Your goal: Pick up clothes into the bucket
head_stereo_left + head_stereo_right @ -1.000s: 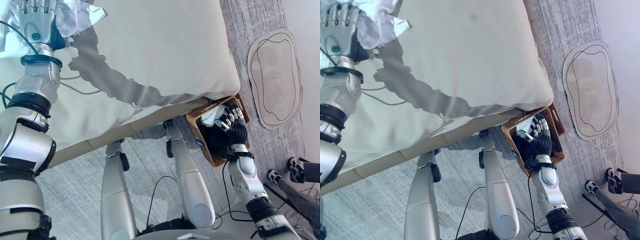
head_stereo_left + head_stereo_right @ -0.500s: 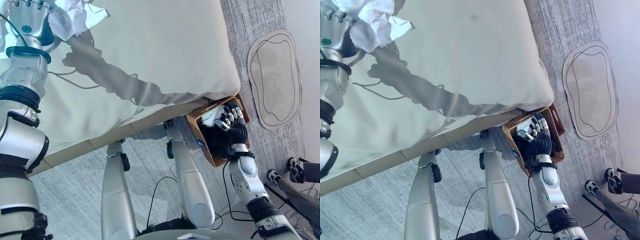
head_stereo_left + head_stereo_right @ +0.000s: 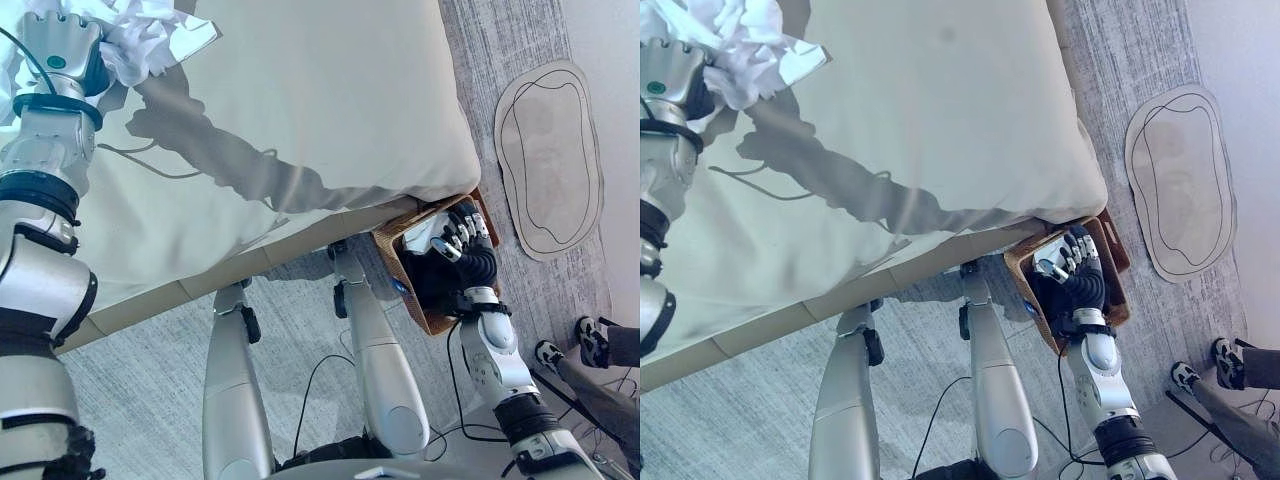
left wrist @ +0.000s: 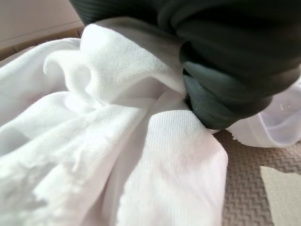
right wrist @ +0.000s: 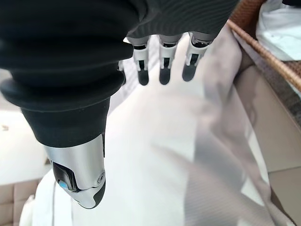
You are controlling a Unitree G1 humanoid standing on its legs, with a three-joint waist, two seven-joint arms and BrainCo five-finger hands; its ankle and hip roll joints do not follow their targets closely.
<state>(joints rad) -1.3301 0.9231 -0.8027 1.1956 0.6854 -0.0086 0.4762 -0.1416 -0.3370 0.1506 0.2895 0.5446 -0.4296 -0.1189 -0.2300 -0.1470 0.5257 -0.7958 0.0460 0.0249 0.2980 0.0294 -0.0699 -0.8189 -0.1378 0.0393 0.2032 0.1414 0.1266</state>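
So the left hand (image 3: 62, 48) is way out at the far left of the bed (image 3: 330, 110), buried in a bunched white garment (image 3: 150, 30). In its wrist view the cloth looks gathered against the hand, but I can't tell how well the fingers have closed on it. The wicker bucket (image 3: 1040, 300) sits on the floor at the bed's near right corner, already with some white cloth inside. The right hand (image 3: 1077, 272) hovers over it, fingers relaxed and straight, holding nothing.

Biggest risk I'd guess: that's a long carry across the bed, and a loose bunch could slip out or trail and miss the bucket.
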